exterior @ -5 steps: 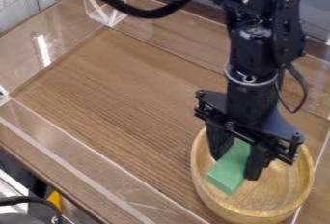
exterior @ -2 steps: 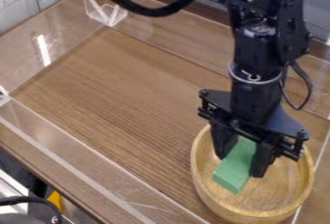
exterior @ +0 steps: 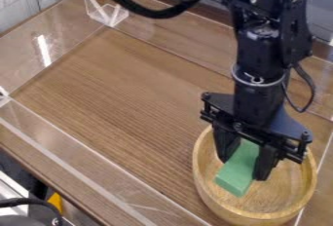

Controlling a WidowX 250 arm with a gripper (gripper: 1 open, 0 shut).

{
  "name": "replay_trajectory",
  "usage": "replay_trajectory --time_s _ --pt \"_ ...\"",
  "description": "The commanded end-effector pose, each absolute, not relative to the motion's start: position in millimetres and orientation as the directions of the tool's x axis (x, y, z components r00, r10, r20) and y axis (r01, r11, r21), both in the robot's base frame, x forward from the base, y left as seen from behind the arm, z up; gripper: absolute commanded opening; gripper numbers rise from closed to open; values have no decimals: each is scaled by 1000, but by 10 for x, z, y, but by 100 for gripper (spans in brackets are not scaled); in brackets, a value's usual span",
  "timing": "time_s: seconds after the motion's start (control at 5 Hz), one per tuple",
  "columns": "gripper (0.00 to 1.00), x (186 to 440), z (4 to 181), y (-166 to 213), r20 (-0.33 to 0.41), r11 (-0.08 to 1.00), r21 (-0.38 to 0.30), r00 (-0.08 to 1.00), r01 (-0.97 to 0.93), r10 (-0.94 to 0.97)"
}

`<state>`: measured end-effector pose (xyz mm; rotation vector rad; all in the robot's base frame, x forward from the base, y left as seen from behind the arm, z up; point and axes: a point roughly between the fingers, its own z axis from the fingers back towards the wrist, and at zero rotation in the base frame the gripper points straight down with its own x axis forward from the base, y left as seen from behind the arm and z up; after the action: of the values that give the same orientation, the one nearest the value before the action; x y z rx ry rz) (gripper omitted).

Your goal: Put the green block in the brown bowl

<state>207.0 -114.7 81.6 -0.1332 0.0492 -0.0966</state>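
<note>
The brown bowl (exterior: 295, 203) sits at the lower right of the wooden table. Inside it, the green block (exterior: 239, 172) stands tilted, its lower end down near the bowl's floor. My black gripper (exterior: 250, 159) points straight down into the bowl and is shut on the block's upper end, one finger on each side. Whether the block's lower end touches the bowl's floor I cannot tell.
A clear acrylic wall (exterior: 78, 186) runs along the table's left and front edges. A clear bracket (exterior: 104, 14) stands at the back left. Black cables (exterior: 310, 89) hang beside the arm on the right. Bare wooden table (exterior: 117, 94) spreads to the left of the bowl.
The gripper and the block have shifted only very slightly to the right inside the bowl; the grip is unchanged.
</note>
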Motion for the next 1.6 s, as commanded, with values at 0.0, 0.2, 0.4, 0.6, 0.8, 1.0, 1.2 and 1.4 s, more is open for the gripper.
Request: replay_trajectory --time_s 0.0,0.2,0.4,0.6,0.8,1.0,1.2,1.4 --pt "0 2178 922 -1185 3 984 -153 996 90 -90" --pt "0 2191 922 -1174 3 985 -155 997 81 -81" --pt "0 2204 923 -1163 3 985 -157 997 72 -73" --pt "0 2208 912 -1166 1 985 -157 998 68 -69" --pt "0 2217 911 -1158 0 985 -159 998 62 -63" --pt "0 2225 908 -1150 -1 986 -160 998 56 -57" --pt "0 2233 905 -1141 -3 986 -162 999 49 -51" --pt "0 2241 903 -1131 -4 986 -163 999 43 -44"
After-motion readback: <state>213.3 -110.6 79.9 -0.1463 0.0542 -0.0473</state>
